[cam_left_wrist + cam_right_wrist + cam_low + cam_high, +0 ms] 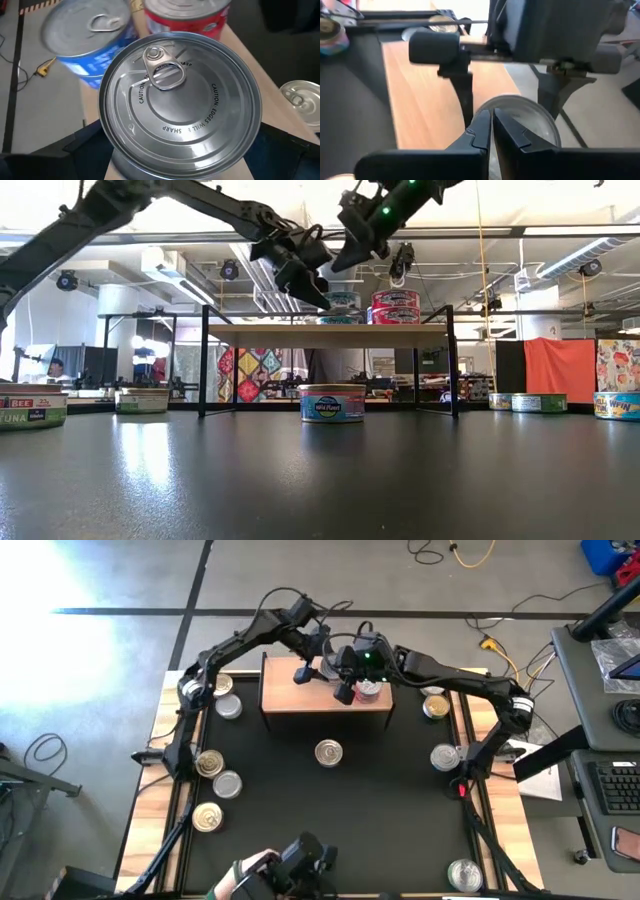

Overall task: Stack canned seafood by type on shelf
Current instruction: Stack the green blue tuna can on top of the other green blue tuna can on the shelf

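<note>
My left gripper (180, 155) is shut on a silver-lidded tin (180, 100) with a pull ring, over the light-wood shelf (325, 700). Behind the tin on the shelf stand a blue-labelled tin (85, 35) and a stack of two red-labelled tins (395, 306). My right gripper (491, 127) hangs shut just beside the left gripper, above the shelf, touching nothing. In the low view the left gripper (308, 285) is to the left of the right gripper (350, 245). A blue-labelled tin (332, 403) stands on the table in front of the shelf. My left gripper pinches the silver-lidded tin by its side wall, one finger (465, 92) on each side of the round rim (520, 117). The fingers slant down from above. The lid faces up. Whether the tin's bottom rests on anything I cannot tell.
Several more tins stand on the black table: a group along the left side (208, 762), three on the right (445, 756) and one at the near right corner (465, 875). A person's hand (250, 875) with a dark device is at the near edge.
</note>
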### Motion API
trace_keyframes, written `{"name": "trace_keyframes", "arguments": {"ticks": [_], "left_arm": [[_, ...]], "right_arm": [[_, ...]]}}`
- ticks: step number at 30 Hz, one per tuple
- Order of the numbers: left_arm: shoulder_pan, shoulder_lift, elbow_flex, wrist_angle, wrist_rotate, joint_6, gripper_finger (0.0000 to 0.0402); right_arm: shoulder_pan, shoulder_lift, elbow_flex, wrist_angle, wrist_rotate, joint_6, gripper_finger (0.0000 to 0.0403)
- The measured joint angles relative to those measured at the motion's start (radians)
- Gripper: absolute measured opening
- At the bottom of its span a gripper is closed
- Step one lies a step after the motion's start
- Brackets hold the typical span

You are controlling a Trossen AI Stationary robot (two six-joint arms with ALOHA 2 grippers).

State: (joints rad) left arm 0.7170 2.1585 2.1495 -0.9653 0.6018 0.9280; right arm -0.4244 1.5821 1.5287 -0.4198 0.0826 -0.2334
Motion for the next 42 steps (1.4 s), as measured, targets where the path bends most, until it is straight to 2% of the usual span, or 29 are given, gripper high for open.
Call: {"name": "trace_keyframes", "arguments": {"ticks": [8, 16, 26, 29, 32, 42], "left_arm": [[0.039, 0.104, 0.210, -0.148, 0.036, 0.023, 0.0347], [0.047, 0.110, 0.146, -0.128, 0.053, 0.053, 0.0347], [0.050, 0.110, 0.134, -0.120, 0.084, 0.055, 0.0348], [0.051, 0.110, 0.132, -0.119, 0.086, 0.053, 0.0373], [0.051, 0.110, 0.132, -0.119, 0.080, 0.047, 0.0389], [0.050, 0.109, 0.185, -0.184, 0.022, 0.044, 0.0384]], "right_arm": [[-0.041, 0.006, -0.001, 0.008, 0.022, -0.047, 0.0013], [-0.069, 0.069, -0.003, 0.097, 0.007, -0.008, 0.0013], [-0.085, 0.130, -0.005, 0.097, -0.006, 0.013, 0.0013], [-0.089, 0.134, -0.005, 0.091, -0.015, 0.025, 0.0013], [-0.089, 0.134, -0.006, 0.081, -0.015, 0.025, 0.0013], [-0.090, 0.150, -0.004, 0.071, -0.039, 0.040, 0.0013]]}}
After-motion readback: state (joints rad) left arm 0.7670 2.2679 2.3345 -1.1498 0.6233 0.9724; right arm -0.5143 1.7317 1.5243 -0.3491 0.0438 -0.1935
